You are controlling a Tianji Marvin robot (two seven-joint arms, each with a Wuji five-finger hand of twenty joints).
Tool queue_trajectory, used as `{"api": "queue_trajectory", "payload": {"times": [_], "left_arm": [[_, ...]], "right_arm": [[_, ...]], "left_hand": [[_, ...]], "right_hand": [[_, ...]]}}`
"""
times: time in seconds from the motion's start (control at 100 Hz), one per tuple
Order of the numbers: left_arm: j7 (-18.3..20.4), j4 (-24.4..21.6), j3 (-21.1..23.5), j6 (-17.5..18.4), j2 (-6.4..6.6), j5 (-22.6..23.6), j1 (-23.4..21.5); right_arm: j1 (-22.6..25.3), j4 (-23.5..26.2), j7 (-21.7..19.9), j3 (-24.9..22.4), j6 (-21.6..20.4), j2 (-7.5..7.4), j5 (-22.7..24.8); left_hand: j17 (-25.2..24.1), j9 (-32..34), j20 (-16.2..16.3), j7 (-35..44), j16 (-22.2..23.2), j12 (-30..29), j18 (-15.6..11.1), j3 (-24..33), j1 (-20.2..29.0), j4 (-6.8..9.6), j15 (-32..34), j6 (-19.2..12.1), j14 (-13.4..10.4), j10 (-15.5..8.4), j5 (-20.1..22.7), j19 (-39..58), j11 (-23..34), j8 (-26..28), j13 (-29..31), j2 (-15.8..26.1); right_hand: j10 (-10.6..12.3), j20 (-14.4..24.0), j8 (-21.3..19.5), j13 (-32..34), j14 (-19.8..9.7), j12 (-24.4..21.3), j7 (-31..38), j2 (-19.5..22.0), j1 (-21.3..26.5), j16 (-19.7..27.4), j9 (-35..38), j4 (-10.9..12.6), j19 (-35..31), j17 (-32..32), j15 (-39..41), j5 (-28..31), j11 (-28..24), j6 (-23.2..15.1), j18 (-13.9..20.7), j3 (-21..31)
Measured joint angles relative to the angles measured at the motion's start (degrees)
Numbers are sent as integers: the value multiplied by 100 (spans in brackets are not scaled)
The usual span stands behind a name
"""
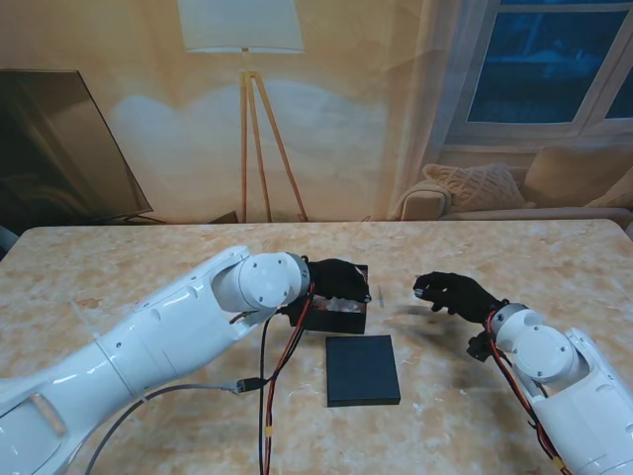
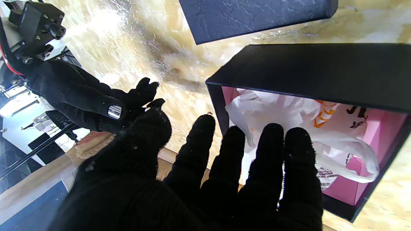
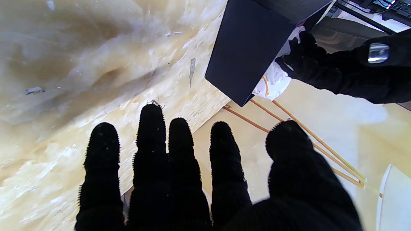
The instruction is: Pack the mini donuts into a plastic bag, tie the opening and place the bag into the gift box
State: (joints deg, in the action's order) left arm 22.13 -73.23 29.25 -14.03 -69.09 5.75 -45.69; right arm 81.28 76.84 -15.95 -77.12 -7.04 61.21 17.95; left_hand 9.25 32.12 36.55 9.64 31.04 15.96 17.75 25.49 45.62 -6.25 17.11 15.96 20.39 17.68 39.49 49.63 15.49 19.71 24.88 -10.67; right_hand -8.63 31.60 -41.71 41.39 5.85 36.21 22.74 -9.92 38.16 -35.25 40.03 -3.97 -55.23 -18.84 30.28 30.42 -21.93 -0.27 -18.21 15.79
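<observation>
My left hand (image 2: pixel 199 179) hangs over the open gift box (image 2: pixel 308 69), fingers (image 2: pixel 273 150) spread and straight, gripping nothing; the fingertips sit just over the white plastic bag (image 2: pixel 289 118) without clearly pressing it. The bag lies inside the pink-lined box, crumpled, one loop of it bulging toward the far wall. I cannot see the donuts through the plastic, nor whether the neck is knotted.

My right hand (image 3: pixel 192 173) floats off to the side, well apart from the box, fingers loosely extended and empty.

Nearer to me than the left hand lies the dark box lid (image 1: pixel 362 369) flat on the marble table (image 1: pixel 119 267), close beside the box.

The risk, as I judge it: the bag is puffy and may stand proud of the rim, so a lid would catch on it. If I push down with stiff fingers I could crush the donuts or snag a glove tip in a handle loop and drag the bag back out on lifting. The light box may also slide under a sideways nudge.
</observation>
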Motion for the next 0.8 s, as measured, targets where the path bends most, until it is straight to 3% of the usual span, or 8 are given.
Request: {"api": "queue_trajectory", "payload": {"times": [0.12,0.3,0.55,0.63,0.8], "left_arm": [[-45,46,-11,128,-1,94,0],[-140,281,-85,483,-51,162,43],[-243,466,-111,554,-118,128,63],[-293,477,-95,622,-121,178,50],[-250,559,-124,624,-137,122,71]], "right_arm": [[-1,-1,-21,0,0,-1,-11],[-5,-8,-51,1,-10,-4,-30],[-13,-20,-148,1,-29,-17,-68],[-16,-23,-151,1,-29,-21,-70],[-20,-26,-156,3,-32,-23,-71]], "left_hand": [[-100,-9,-69,0,-58,-1,-122,-120,-67,0,-5,1,-14,-82,0,-61,0,-1,-141,11],[-165,-73,-356,0,-201,-31,-351,-206,-66,0,-130,-71,-273,-304,0,-333,9,-1,-212,78],[-259,-280,-820,0,-505,-75,-621,-341,-65,1,-291,-345,-615,-652,-150,-461,26,-1,-273,146],[-320,-280,-911,0,-559,-75,-638,-362,-65,1,-323,-365,-627,-663,-150,-478,57,-1,-353,159],[-662,-280,-1429,18,-801,-81,-662,-710,-65,1,-439,-416,-880,-724,-149,-1020,62,-1,-403,291]], "right_hand": [[0,0,0,0,0,0,0,0,0,0,0,0,0,0,1,0,0,0,0,0],[0,0,0,0,0,0,0,0,0,0,0,0,0,0,1,0,0,0,0,-1],[0,0,0,50,0,0,0,0,0,0,0,0,0,0,7,8,0,0,0,-28],[0,0,0,50,0,0,0,0,0,0,0,0,0,0,7,18,0,0,0,-29],[0,0,0,60,0,0,0,0,0,0,0,0,0,0,7,18,0,0,0,-42]]}}
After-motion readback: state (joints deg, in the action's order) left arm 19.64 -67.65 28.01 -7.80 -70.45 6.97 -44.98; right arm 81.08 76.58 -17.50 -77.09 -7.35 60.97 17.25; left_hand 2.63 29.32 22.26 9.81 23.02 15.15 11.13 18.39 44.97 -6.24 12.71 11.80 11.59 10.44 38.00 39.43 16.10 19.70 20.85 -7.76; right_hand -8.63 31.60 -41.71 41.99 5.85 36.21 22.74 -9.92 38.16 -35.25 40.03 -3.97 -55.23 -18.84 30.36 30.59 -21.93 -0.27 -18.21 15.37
